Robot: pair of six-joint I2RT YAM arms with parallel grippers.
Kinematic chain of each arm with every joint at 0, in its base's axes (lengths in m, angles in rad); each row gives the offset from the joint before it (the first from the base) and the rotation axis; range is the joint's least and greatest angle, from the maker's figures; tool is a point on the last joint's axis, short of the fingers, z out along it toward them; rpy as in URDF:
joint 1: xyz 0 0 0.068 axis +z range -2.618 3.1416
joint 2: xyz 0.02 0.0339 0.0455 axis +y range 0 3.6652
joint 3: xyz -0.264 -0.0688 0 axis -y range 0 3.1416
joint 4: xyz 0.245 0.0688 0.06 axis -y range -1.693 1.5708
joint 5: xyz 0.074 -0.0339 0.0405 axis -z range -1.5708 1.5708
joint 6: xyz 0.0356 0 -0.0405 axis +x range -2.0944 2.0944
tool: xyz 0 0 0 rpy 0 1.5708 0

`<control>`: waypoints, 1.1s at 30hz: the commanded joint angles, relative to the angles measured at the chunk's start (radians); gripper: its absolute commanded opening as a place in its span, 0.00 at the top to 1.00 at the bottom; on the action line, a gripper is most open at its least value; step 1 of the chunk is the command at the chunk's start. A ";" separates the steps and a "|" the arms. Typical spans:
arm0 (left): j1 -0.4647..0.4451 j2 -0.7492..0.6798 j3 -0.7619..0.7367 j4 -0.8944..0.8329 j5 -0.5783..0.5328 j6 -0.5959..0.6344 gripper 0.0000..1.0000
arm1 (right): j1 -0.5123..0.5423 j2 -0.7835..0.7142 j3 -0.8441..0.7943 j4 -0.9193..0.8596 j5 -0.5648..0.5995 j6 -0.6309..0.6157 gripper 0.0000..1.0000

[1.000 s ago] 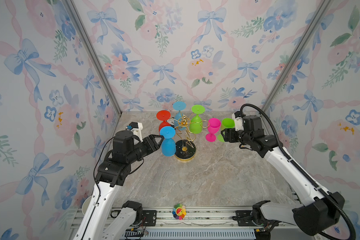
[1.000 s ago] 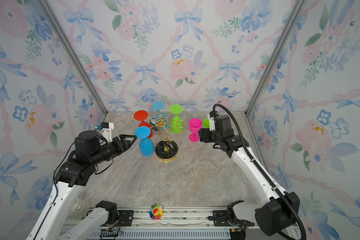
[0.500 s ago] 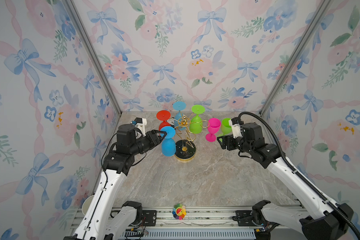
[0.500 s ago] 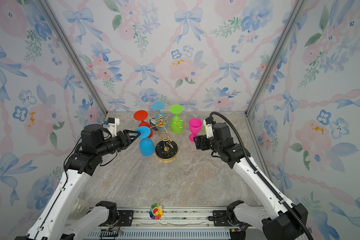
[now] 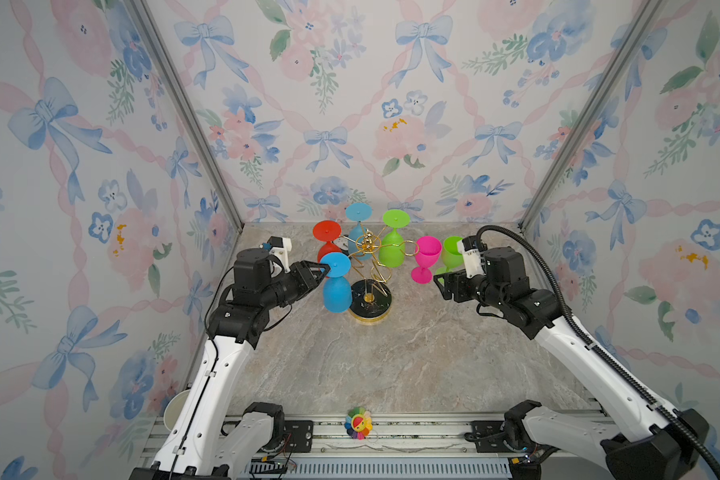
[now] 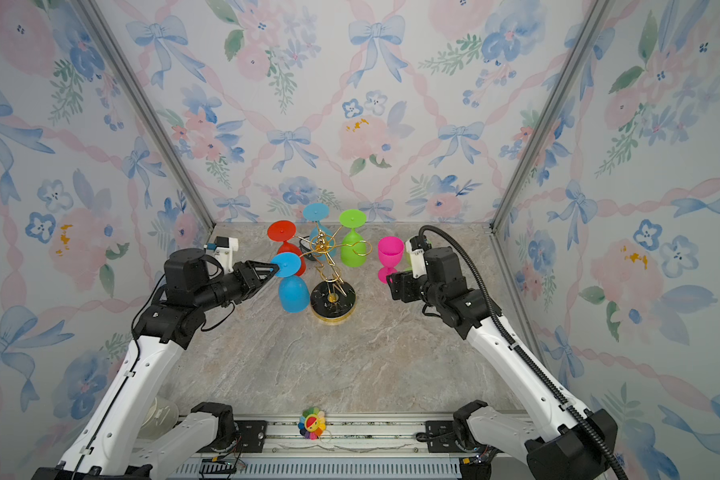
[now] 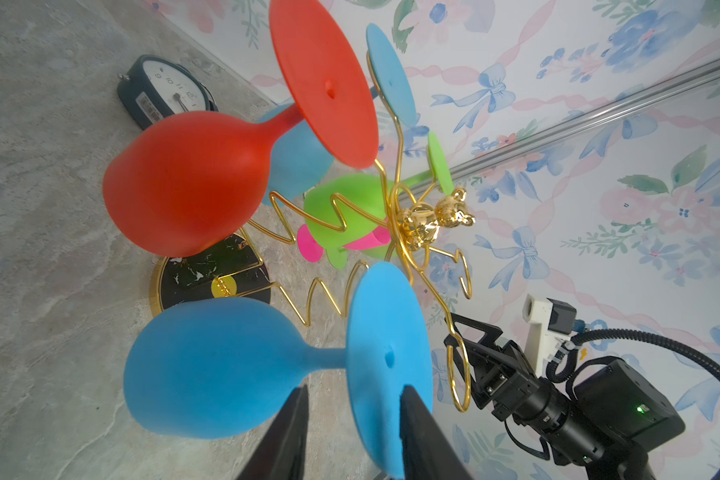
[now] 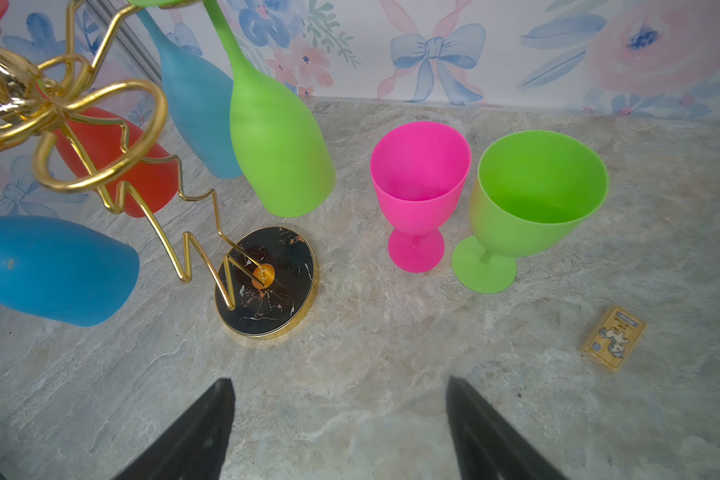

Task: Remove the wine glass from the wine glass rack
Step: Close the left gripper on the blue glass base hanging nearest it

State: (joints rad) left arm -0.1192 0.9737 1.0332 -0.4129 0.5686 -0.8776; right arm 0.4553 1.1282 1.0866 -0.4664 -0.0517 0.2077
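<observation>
The matte blue wine glass [image 5: 336, 293] nearest the left arm hangs upside down on a looped arm of the gold wire wine glass rack [image 5: 371, 306]. Its bowl is beside the round black marbled base. The left gripper [image 7: 352, 432] straddles the rim of its flat round foot. The jaws are not yet clamped, and a gap shows at one finger. The right gripper [image 8: 341, 419] is spread wide and empty above the stone-patterned table [image 8: 350, 357].
</observation>
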 commanded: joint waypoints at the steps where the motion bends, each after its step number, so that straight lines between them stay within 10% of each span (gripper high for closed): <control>1: 0.013 0.004 -0.015 0.025 0.031 -0.004 0.66 | 0.011 -0.025 -0.018 0.016 0.014 -0.002 0.18; 33: 0.042 0.015 0.012 0.039 0.077 -0.013 0.90 | 0.017 -0.001 -0.027 0.047 0.006 0.011 0.18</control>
State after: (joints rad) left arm -0.0875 0.9783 1.0229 -0.3653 0.6273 -0.8959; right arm 0.4603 1.1194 1.0725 -0.4454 -0.0486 0.2085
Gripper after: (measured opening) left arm 0.098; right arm 0.820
